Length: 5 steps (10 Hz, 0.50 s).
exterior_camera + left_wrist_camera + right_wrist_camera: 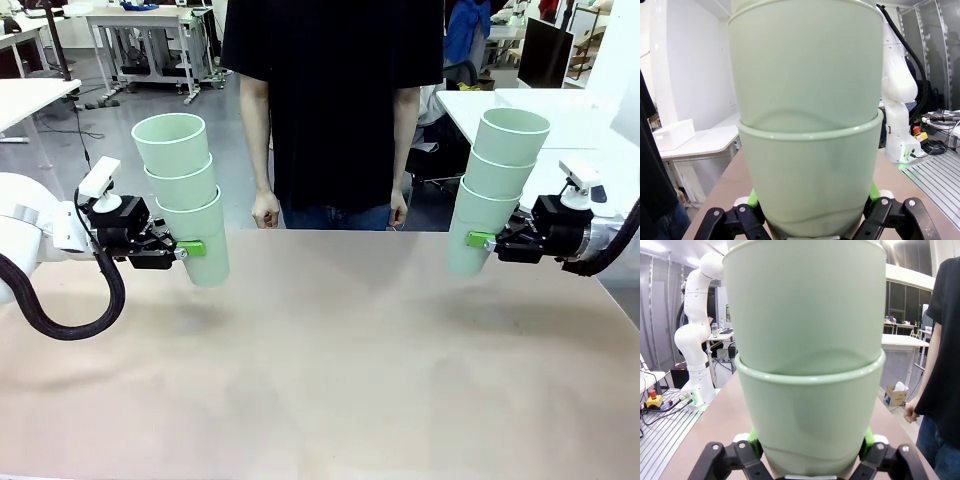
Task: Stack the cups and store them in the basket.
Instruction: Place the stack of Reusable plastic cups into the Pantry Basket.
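- My left gripper (186,250) was clamped on the lowest cup of the left stack of cups (185,195). Its green pads (753,198) pressed the cup's lower wall from both sides.
- That stack was three pale green tumblers nested one inside another. I held it in the air over the left part of the table (320,380), and its top leaned out toward my left side.
- My right gripper (484,240) was closed the same way on the lowest cup of the right stack of cups (497,185), with a green pad on each side of its base.
- This stack was also three nested tumblers. It hung over the right part of the table, with its top leaning out toward my right.
- The two stacks were well apart, with bare tabletop between them.
- In both wrist views a faint wavy line ran across the side of the cups, and the rim of the gripped cup ringed the cup above it.
- A person (330,100) in a black shirt stood at the far edge, between the stacks. Both of the person's hands (266,210) hung down and touched no cup.
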Tool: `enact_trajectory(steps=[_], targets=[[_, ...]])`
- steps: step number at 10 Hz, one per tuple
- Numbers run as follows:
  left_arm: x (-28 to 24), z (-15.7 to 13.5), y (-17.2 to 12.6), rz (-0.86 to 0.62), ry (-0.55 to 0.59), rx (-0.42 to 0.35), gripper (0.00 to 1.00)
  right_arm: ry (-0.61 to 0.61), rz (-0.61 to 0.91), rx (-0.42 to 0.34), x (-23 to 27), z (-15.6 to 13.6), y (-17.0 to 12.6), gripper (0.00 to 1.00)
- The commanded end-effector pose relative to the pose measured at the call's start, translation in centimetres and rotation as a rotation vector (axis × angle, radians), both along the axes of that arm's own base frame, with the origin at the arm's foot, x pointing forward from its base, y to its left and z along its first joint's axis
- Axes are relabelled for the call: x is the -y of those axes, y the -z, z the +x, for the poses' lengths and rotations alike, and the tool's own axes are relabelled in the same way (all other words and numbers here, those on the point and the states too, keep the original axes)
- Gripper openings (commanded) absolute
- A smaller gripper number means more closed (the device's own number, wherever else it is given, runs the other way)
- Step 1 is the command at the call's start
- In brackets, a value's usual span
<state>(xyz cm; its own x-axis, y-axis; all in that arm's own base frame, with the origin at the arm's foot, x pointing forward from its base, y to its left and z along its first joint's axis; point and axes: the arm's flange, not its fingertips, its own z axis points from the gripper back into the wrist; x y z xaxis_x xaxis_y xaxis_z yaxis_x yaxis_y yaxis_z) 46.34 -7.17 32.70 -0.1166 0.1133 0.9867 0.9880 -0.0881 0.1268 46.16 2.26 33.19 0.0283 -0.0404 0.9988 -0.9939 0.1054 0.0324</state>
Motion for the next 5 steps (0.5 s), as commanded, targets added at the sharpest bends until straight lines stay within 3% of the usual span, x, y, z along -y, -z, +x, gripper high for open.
enact_trajectory(steps=[1, 5], targets=[[0.06, -0.03, -0.5, -0.004, 0.004, 0.012, 0.87, 0.016, 0.008, 0.01, -0.18, 0.23, -0.49, 0.85], [0.06, -0.03, -0.5, -0.004, 0.004, 0.012, 0.87, 0.016, 0.008, 0.01, -0.18, 0.23, -0.49, 0.85]])
